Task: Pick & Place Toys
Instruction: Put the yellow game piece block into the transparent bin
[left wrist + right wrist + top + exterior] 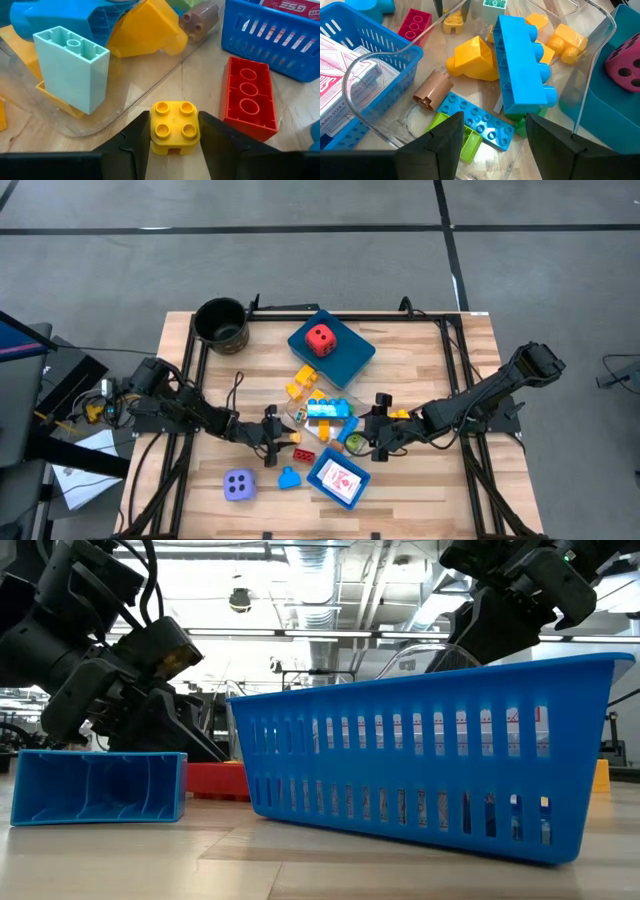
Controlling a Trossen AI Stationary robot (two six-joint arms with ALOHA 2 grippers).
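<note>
Bricks lie heaped near the middle of the worktop (420, 500), many inside a clear tub (580, 100) standing upright: a long blue brick (520, 65), yellow pieces (475, 60), a flat blue plate (477, 119) over a green one (462, 142), a brown peg (431, 90) and a pale mint block (72, 67).

Left gripper (175, 135) sits low on the wood just beside the tub's wall, its jaws set against both sides of a small yellow brick (174, 126), gripping it. A red brick (248, 97) lies flat right beside that yellow one, with the slatted blue basket (272, 37) just beyond it toward the front edge. White red-printed cards (340, 75) rest inside that basket.

Right gripper (490, 145) hovers over the tub from the right-hand side, jaws parted and empty above the flat blue and green plates.

A red die (320, 338) stands on a blue tray (355, 358) near the back edge. The lavender die (238, 485) sits near the front-left corner, a small blue piece (289, 477) beside it. A dark pot (221, 325) stands at the back-left corner.
</note>
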